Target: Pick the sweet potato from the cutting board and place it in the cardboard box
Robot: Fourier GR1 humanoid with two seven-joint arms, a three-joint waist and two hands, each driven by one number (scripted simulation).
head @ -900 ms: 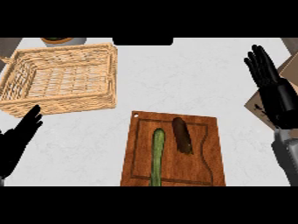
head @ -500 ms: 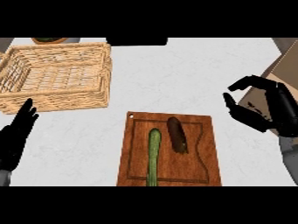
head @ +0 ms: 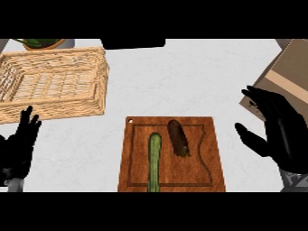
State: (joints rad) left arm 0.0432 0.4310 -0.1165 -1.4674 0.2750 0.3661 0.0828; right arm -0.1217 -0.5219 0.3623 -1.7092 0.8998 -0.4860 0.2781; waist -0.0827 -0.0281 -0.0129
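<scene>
The sweet potato [head: 177, 138] is seen lying on the far half of the cutting board [head: 203, 168], just to the right of a long green cucumber [head: 155, 161], and nothing has yet been lifted. The right hand [head: 286, 137] is held above the worktop [head: 183, 81] to the right of the board, apart from it, with fingers close together and partly bent and the thumb turned towards the board; nothing is held in it. The cardboard box [head: 300, 67] is found at the far right, partly behind that hand. The left hand [head: 13, 153] is kept open, fingers up, at the near left, just in front of a wicker basket [head: 49, 83] (which has no part in the task). The step in hand is judged to be the approach, before any grasp. For the next move, the right hand would need to be carried left and lowered over the sweet potato, then closed around it alone, the cucumber being so near that it could easily be nudged.
</scene>
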